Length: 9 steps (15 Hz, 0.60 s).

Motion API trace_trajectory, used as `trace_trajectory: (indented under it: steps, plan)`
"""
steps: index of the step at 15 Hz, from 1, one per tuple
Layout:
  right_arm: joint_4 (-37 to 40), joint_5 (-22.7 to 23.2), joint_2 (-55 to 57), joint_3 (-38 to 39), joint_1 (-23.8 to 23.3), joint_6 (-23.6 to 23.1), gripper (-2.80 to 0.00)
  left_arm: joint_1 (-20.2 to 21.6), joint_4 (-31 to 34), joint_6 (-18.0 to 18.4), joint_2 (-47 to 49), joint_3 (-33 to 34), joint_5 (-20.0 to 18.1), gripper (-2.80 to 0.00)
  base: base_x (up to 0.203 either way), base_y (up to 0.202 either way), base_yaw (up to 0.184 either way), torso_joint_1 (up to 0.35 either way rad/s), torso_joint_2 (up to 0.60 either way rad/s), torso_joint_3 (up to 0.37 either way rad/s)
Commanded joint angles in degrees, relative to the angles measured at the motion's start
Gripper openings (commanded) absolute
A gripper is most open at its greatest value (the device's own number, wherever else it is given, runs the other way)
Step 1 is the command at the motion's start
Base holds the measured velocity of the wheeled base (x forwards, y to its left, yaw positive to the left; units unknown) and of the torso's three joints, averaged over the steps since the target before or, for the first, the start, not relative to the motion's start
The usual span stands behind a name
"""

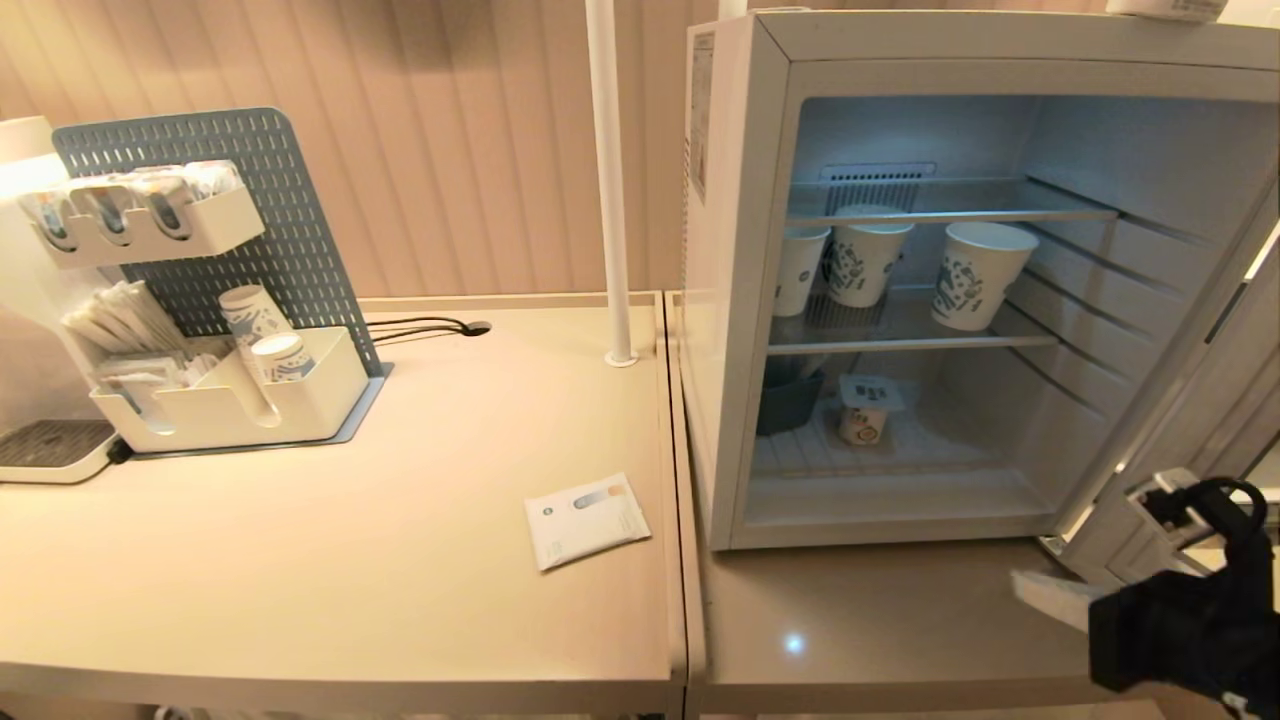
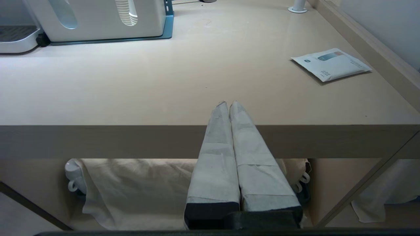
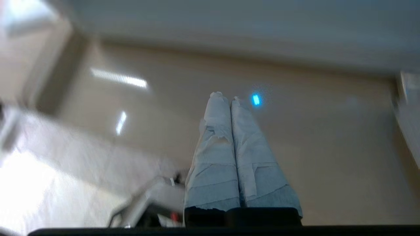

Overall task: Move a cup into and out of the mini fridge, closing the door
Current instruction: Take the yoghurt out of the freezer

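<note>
The mini fridge stands open on the right-hand table. Its door is swung out to the right and shows edge-on. The cup, small and white with a square foil lid and an orange mark, sits on the fridge's floor under the lower wire shelf. My right gripper is shut and empty, low over the tabletop in front of the fridge's right corner, by the door's foot; the right wrist view shows its wrapped fingers pressed together. My left gripper is shut and empty at the left table's front edge.
Three taller patterned paper cups stand on the fridge's middle shelf, and a dark container sits at its bottom left. A white packet lies on the left table. An organiser and a white pole stand further back.
</note>
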Motion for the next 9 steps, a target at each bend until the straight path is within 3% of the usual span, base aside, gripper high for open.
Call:
trace_trajectory:
  steps: [1,2,7,9]
  plan:
    - [-8.7,-2.0,8.6,-2.3,3.7,3.0,-2.80,0.0,0.0,0.0,-0.1,0.1,0.0,-2.80,0.000,0.000,0.000,0.000,0.00,0.000]
    - [-9.1,-4.9,9.2,-3.6,5.0,3.4,0.00,0.0,0.0,0.0,-0.1,0.1,0.0,-2.80,0.000,0.000,0.000,0.000,0.00,0.000]
    - [-10.4,-7.9,15.2,-7.0,7.0,3.7,0.00,0.0,0.0,0.0,-0.1,0.1,0.0,-2.80,0.000,0.000,0.000,0.000,0.00,0.000]
    - [-17.9,-10.2,19.6,-7.2,7.1,3.6,0.00,0.0,0.0,0.0,-0.1,0.1,0.0,-2.80,0.000,0.000,0.000,0.000,0.00,0.000]
